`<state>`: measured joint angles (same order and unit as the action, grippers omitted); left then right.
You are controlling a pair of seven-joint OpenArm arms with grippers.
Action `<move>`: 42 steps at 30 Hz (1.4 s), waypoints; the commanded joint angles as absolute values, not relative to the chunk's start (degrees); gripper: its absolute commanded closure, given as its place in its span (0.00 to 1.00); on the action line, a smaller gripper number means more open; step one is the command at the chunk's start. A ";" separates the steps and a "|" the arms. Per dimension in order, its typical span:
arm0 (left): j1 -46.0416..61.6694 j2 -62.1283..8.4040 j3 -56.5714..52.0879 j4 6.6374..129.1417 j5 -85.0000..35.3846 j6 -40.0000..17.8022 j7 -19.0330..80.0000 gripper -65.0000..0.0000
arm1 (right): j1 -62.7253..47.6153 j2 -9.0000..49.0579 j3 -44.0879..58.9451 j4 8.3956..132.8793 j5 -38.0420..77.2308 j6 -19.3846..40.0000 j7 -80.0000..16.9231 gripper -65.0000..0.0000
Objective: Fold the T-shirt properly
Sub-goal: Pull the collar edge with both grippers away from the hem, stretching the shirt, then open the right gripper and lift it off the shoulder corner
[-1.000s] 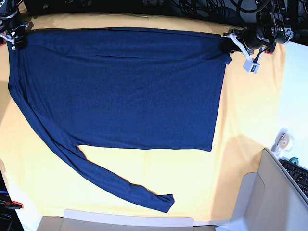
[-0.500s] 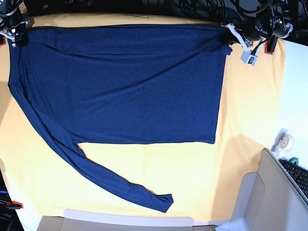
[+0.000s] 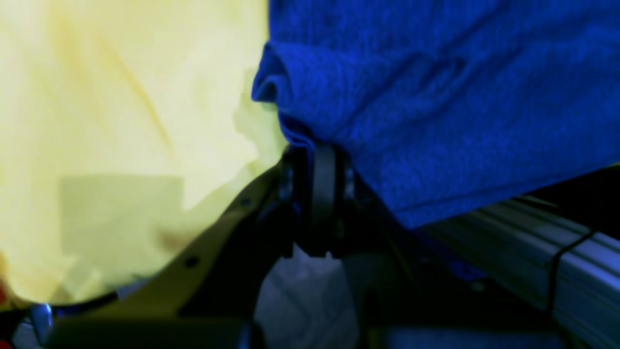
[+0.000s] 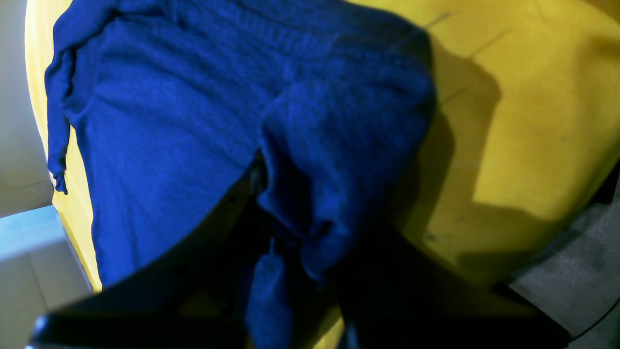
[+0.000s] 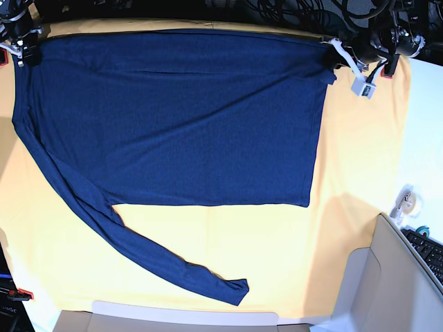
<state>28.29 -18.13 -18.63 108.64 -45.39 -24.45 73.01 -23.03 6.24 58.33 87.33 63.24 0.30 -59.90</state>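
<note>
The navy T-shirt hangs with its top edge held up above the yellow cloth, with one long sleeve trailing toward the front. At the far right corner, my left gripper is shut on the T-shirt's top corner. The left wrist view shows its dark fingers pinching a bunched blue edge. My right gripper holds the far left corner, shut on it. In the right wrist view blue fabric is pinched between the dark fingers.
A grey box stands at the front right, with a keyboard and a tape roll beside it. Cables run along the far edge. A metal rail shows beneath the shirt's corner.
Both grippers have pulled the shirt's top edge farther back. The fabric is now flatter, and its lower hem has shifted away from the front.
</note>
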 commanded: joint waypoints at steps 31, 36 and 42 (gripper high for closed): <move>28.97 -17.10 -19.12 109.58 -46.02 -24.40 73.45 0.81 | -30.11 5.58 62.99 86.90 60.70 -2.24 -67.56 0.72; 29.05 -17.19 -19.12 109.67 -46.02 -24.40 73.45 0.81 | -31.08 5.58 69.32 86.90 62.81 -2.24 -67.65 0.72; 29.05 -17.19 -19.12 109.76 -46.02 -24.40 73.45 0.81 | -31.34 7.34 71.43 86.90 63.60 -2.24 -67.65 0.72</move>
